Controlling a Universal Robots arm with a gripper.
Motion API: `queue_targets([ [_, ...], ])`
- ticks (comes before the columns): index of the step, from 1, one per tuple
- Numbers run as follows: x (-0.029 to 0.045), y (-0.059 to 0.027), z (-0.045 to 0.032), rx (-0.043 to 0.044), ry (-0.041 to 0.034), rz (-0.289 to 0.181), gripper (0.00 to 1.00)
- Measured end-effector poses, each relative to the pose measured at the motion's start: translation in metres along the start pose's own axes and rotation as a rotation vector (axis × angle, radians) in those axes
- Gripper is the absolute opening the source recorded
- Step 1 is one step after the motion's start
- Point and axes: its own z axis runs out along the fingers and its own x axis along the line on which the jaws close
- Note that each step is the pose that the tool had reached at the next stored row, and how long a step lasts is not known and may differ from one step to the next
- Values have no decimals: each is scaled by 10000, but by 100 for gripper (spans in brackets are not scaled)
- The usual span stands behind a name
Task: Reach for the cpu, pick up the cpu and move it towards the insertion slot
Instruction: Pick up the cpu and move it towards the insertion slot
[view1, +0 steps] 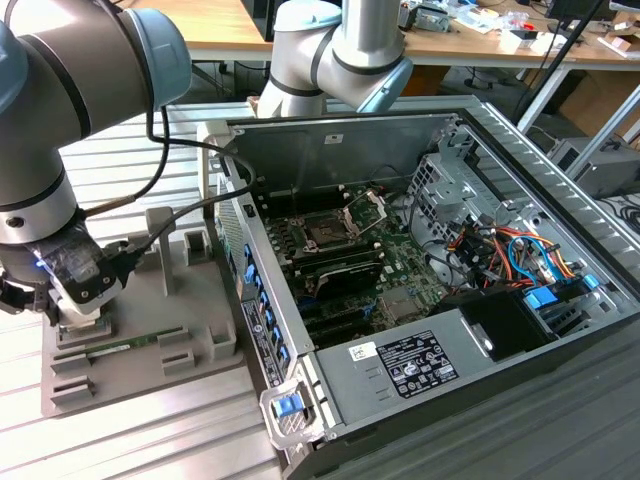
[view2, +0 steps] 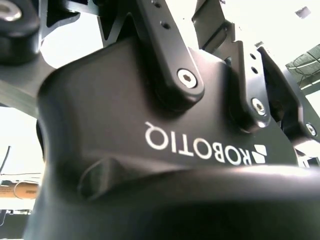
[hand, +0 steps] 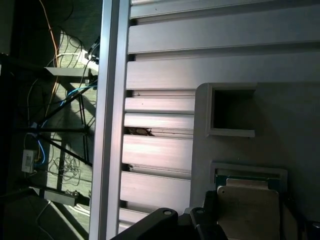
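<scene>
Hand (view1: 80, 315) is down low over the grey tray (view1: 140, 372) at the exterior view's left, on the slatted metal desk (view1: 120, 450). The hand is about half open. In the first wrist view the cpu (hand: 247, 207), pale beige top, sits flat in a tray recess, with dark parts of the hand right up against its near edge. An empty square recess (hand: 232, 112) is just beside it on the same tray. A green memory stick (view1: 125, 347) lies on the tray near the hand. The insertion slot (view1: 325, 232) is well apart from the cpu, inside the open computer case (view1: 340, 150) to the exterior view's right, with its metal bracket (view1: 365, 210) flipped up.
</scene>
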Motion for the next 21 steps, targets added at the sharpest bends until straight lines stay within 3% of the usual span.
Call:
queue_targets([
  [21, 0, 4, -105, 1, 2, 0, 55],
])
